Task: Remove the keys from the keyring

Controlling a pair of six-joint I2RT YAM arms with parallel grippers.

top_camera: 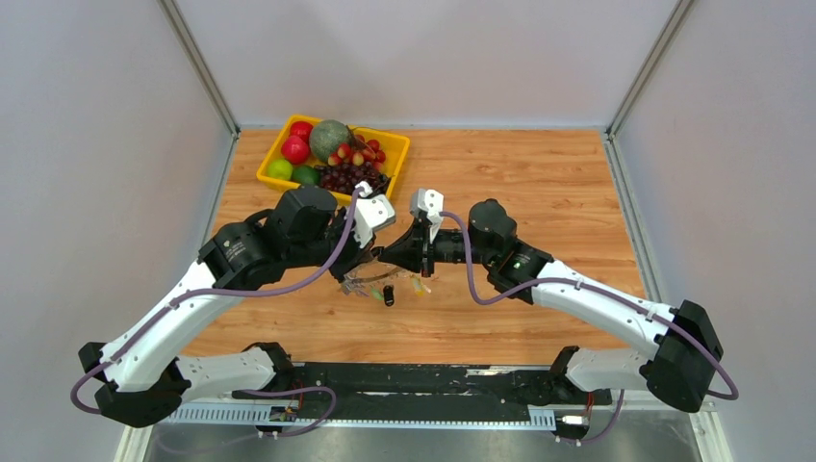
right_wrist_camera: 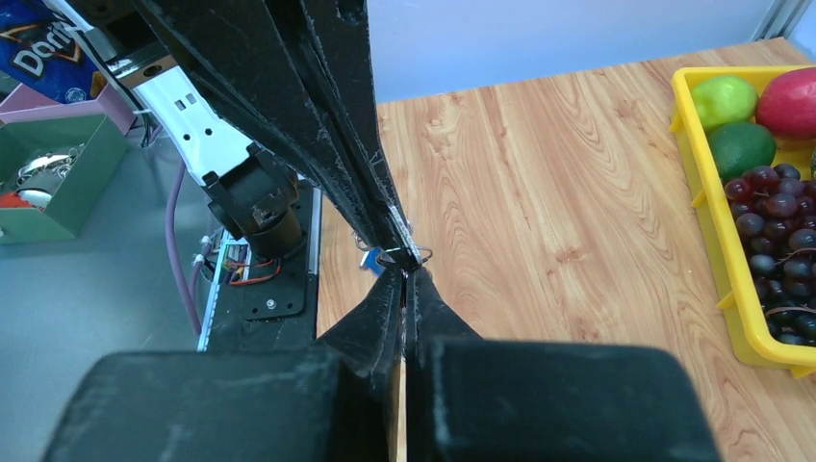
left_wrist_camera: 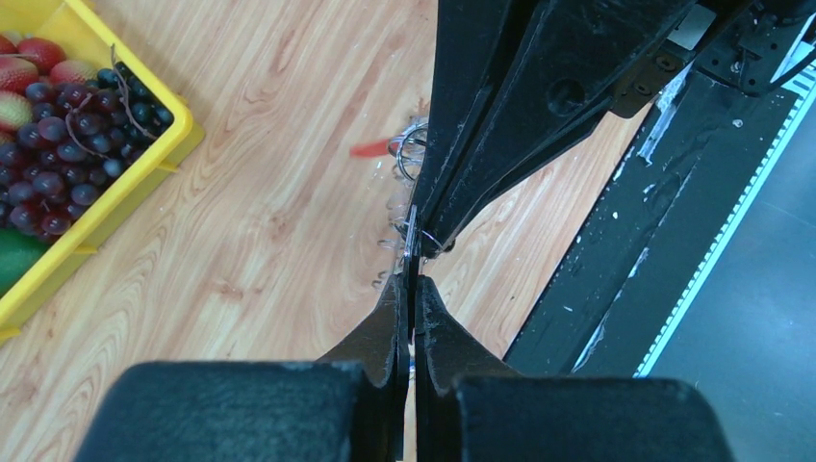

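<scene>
Tip to tip, the left gripper [left_wrist_camera: 412, 285] is clamped on the keyring [left_wrist_camera: 411, 229] wire, the right gripper [right_wrist_camera: 405, 275] is closed at 3 o'clock (its hold unclear), and the keys [top_camera: 383, 289] are fanned at 6 o'clock.

You have bright, even light from above, so the wooden table [top_camera: 539, 192] shows only soft, faint shadows under the arms [top_camera: 192, 308]. In the wrist views the left gripper [left_wrist_camera: 412, 281] and the right gripper [right_wrist_camera: 404, 277] are very dark and slightly blurred near the lens, with little detail visible in the black.
</scene>
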